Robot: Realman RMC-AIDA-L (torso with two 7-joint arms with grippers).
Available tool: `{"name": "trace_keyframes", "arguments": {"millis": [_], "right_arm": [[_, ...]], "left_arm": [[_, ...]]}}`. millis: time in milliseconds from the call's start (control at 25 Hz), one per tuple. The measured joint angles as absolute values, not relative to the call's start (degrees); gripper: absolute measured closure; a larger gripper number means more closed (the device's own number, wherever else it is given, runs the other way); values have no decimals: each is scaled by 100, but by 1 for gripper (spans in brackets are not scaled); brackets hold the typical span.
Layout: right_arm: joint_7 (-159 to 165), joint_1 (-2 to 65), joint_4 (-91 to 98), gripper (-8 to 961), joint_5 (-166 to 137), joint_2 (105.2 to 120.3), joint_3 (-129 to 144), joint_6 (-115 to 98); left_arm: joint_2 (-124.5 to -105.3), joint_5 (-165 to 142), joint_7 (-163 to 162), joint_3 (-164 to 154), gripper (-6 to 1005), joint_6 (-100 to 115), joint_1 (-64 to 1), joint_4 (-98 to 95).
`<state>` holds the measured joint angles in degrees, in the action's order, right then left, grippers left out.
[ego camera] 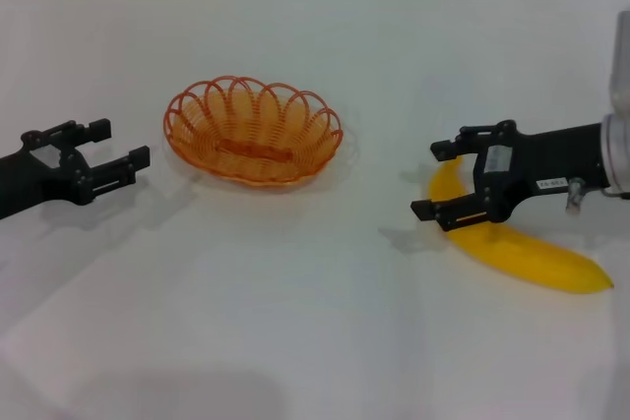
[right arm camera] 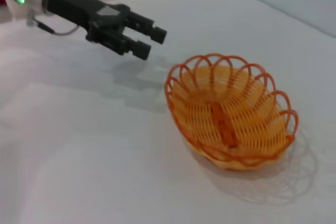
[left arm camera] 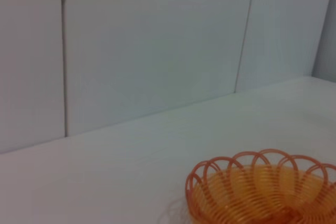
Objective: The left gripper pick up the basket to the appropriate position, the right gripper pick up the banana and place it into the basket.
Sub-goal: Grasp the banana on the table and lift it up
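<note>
- Your left claw [ego camera: 106,151] is spread wide and holds nothing. It hangs near the basket [ego camera: 253,130], at the basket's 9 o'clock, not touching it.
- The basket sits on the white surface [ego camera: 295,322], and nothing is in it.
- The basket is woven strands with a looped rim. If your left claw comes in too low or too fast, it may push the basket away and not catch the rim.
- Your right claw [ego camera: 451,182] is spread open too. It hangs over the curved end of the banana [ego camera: 522,253], which lies at the basket's 4 o'clock, well apart from it.
- The banana is smooth and round. If you pinch it near the tip, it may slip or spin out.
- If you squeeze too hard, the banana may get squashed.
</note>
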<state>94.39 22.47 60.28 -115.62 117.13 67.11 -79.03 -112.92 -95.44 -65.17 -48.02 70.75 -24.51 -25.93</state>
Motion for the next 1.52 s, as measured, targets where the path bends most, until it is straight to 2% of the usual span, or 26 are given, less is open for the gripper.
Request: {"name": "trace_keyframes", "arguments": {"millis": [240, 480, 1520], "right_arm": [[10738, 1871, 7340, 66, -12332, 11715, 7634, -7583], [11848, 1796, 8067, 67, -13154, 11714, 8155, -7648], [13164, 2062, 8185, 71, -14464, 11708, 9095, -7863]], "left_arm": [[-11305, -9545, -6494, -4802, 258, 7023, -2450, -2593], [-11309, -9545, -6491, -4799, 258, 7022, -2443, -2593], [-11347, -9550, -6468, -4843, 258, 6925, -2477, -2584]]}}
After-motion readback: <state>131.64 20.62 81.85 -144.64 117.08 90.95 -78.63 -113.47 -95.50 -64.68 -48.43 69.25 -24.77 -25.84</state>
